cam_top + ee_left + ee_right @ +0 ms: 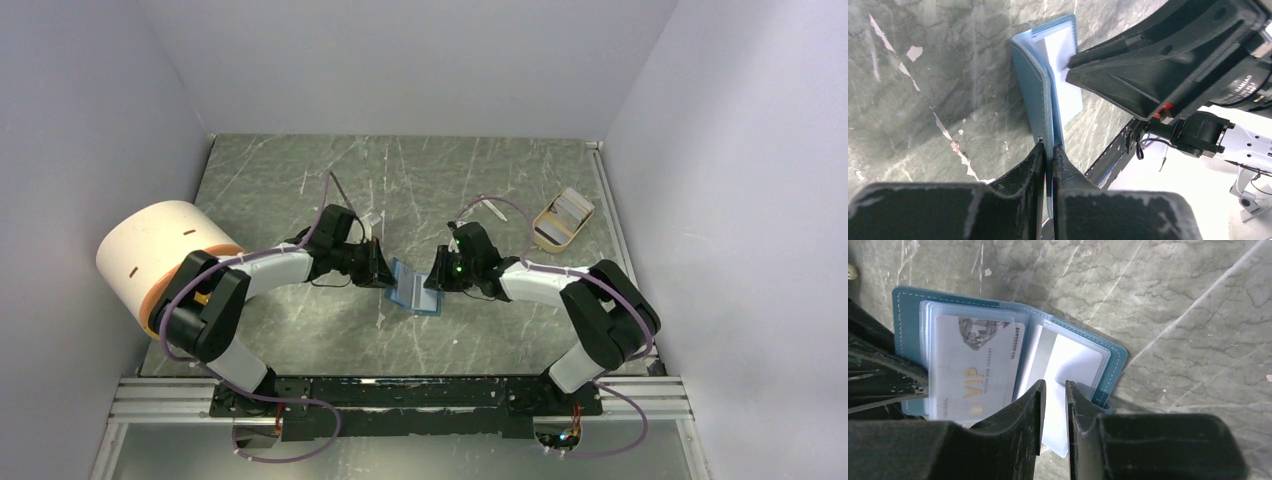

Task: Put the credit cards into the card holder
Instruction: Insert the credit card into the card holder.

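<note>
The card holder (415,287) lies spread open on the table (300,180), midway between the two arms. At its near edge the left end effector (1048,147) is clamped tight on the cover, which is a good anchor. Over its right-hand slot the right end effector (1054,385) stands with jaws narrowly apart, and a white card (1068,365) half in the sleeve shows through the gap. To my eye the card wants a straight, gentle push along the slot, with the cover pinned so nothing skews.
</note>
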Robot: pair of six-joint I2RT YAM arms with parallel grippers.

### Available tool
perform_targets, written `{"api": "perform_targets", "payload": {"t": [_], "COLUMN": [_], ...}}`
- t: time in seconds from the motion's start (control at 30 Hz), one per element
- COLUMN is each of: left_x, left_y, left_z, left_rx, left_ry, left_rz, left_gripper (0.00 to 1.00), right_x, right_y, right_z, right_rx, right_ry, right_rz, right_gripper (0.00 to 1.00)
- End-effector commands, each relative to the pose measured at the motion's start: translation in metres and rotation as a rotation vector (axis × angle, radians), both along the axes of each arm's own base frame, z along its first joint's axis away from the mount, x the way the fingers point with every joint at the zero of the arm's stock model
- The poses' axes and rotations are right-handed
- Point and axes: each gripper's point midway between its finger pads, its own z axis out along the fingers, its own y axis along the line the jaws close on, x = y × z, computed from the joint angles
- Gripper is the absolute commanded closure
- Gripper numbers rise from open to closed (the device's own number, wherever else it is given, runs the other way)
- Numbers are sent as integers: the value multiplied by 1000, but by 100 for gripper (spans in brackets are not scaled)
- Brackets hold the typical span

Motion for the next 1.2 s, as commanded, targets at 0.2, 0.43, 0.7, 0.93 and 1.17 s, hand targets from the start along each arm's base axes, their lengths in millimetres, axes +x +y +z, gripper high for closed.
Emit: {"api": "perform_targets", "payload": {"t": [0.2,0.43,0.7,0.93,1.17], "left_x": [-4,-8,0,5,7], "left_y": [-25,-33,-37,-40,-27], "left_z": [32,29,29,14,5], "left_rx": [-183,-223,-115,44,154], "left_ry": [-23,-18,-87,-113,-102], "left_rz": [-96,-117,-124,-131,-96], "left_gripper": [91,91,91,91,91], "right_x": [-7,-6,-5,-4,20], "right_y": [0,0,1,1,-23], "right_z": [-23,-22,-24,-22,-1], "right_rx": [-28,-39,-47,-70,-153], "right_ry": [29,21,19,11,-52], "right_rz": [8,14,9,8,-49], "right_gripper": [76,76,76,76,72]}}
